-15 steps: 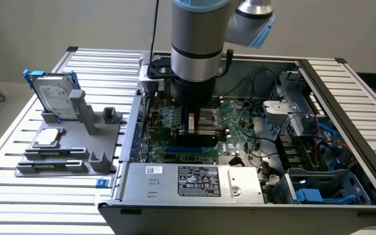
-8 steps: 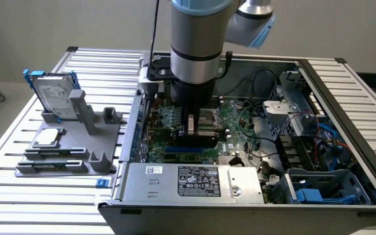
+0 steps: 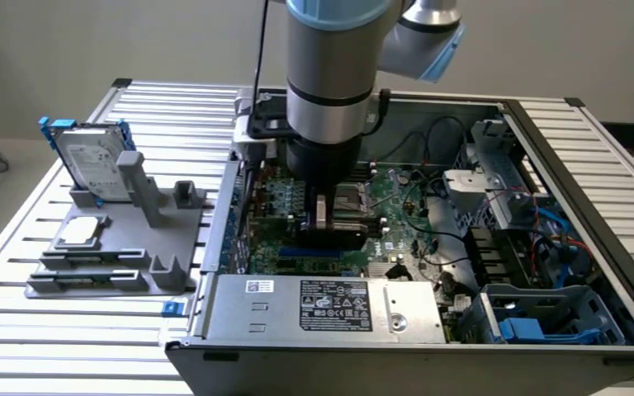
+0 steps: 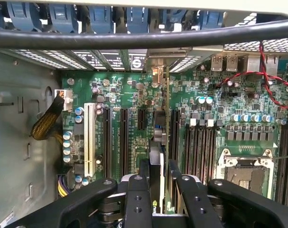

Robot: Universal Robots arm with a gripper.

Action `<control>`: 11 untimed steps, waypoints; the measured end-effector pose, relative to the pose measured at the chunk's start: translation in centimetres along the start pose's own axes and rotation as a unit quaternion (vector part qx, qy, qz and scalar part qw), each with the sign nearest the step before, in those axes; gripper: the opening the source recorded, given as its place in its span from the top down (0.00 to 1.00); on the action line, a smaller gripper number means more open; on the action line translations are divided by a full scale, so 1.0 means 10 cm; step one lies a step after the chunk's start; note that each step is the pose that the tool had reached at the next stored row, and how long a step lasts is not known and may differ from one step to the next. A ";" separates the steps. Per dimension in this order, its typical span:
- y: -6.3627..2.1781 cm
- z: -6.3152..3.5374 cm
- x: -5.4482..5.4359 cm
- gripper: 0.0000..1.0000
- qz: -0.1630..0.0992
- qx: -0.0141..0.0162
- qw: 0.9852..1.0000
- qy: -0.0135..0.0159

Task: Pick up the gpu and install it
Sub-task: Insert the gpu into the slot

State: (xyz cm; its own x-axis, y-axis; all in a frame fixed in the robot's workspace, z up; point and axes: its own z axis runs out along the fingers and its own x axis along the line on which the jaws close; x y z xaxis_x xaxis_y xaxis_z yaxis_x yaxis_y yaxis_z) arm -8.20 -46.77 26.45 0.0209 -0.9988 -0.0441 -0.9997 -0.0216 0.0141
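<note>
One table (image 3: 53,346): slatted metal, carrying everything else.
Case (image 3: 350,371): open tower lying on its side, with the motherboard (image 4: 129,95) face up inside.
Arm (image 3: 333,66): drops straight down into the case with the wrist vertical, over the expansion slots on the exterior view's left part of the board.
Fixture (image 3: 108,264): grey holder beside the case on the exterior view's left. A hard drive (image 3: 92,161) in a blue frame stands upright in it.
Gpu (image 4: 156,152): held edge-on over the board, lined up along a slot. Its far end reaches toward the case's vented rear wall. Whether its lower edge touches the slot cannot be told.
Gripper (image 4: 159,171): clamped at a middling width on the gpu, one finger against each face.
Handling: probably light and stiff, but fragile, with exposed solder and small parts on the green side. Best gripped on the flat faces near mid-length, clear of the contact edge and the bracket. It could tilt or bind if pushed unevenly.
</note>
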 end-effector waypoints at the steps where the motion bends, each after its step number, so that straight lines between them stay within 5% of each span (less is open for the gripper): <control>1: 0.002 0.003 0.00 0.73 0.000 0.000 1.000 0.000; 11: 0.007 0.029 0.00 0.73 -0.002 -0.002 1.000 0.000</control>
State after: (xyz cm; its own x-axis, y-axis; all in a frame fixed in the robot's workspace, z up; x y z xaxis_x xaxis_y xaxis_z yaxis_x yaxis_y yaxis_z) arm -8.27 -46.78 26.16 0.0259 -0.9987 -0.0436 -0.9995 -0.0266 0.0171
